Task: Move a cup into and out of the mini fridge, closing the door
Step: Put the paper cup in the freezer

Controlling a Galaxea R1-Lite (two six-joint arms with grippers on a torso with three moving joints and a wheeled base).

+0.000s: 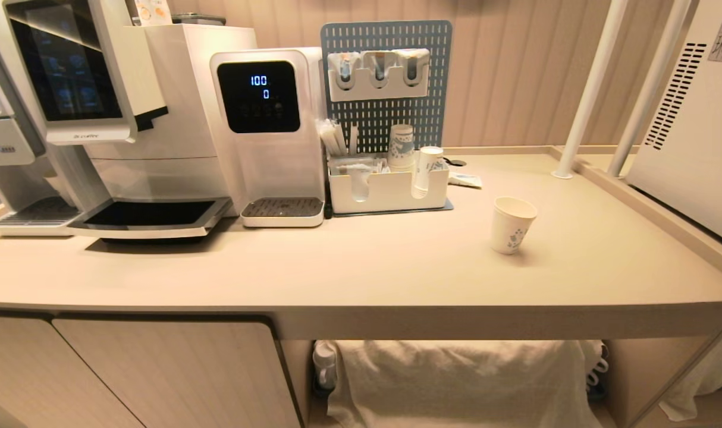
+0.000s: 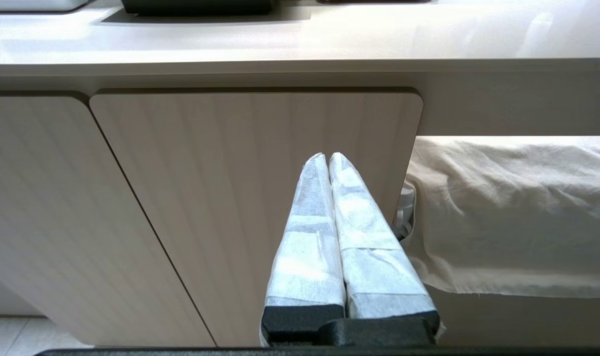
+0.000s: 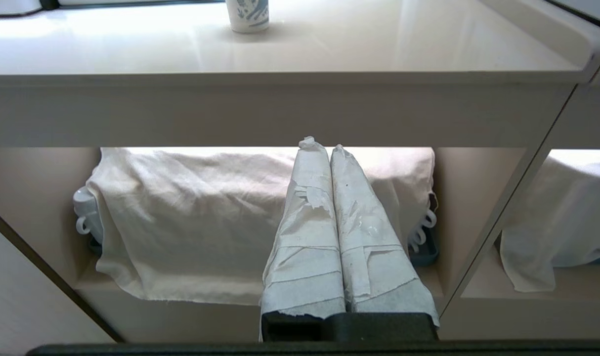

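A small white paper cup [image 1: 511, 224] with a blue swirling print stands upright and alone on the right half of a pale beige table [image 1: 361, 273], well apart from the appliances lined along the back wall. To its far right, past two white poles [image 1: 587, 89], the vented white side of the mini fridge [image 1: 688, 119] rises at the table's edge; its door cannot be seen from here. At the back left sit a large coffee machine [image 1: 117, 119] and a white water dispenser [image 1: 266, 131] whose dark screen reads 100 and 0. Beside the dispenser a white organiser tray [image 1: 388, 190] holds stacked paper cups [image 1: 401, 147] and sachets in front of a blue pegboard [image 1: 391, 77].

Neither arm reaches the tabletop. The left pincer [image 2: 328, 157] hangs below table level, its two paper-wrapped fingers [image 2: 310, 237] pressed together and holding nothing, pointing at a wood-grain cabinet door [image 2: 231, 198]. The right pincer [image 3: 324, 147] is likewise closed tight and empty, its wrapped fingers [image 3: 364, 237] aimed at an open shelf under the table, where a cream cloth [image 3: 201, 212] is draped over white mugs [image 3: 85, 212]. In the right wrist view the cup [image 3: 248, 15] shows above, set back from the table's front edge.
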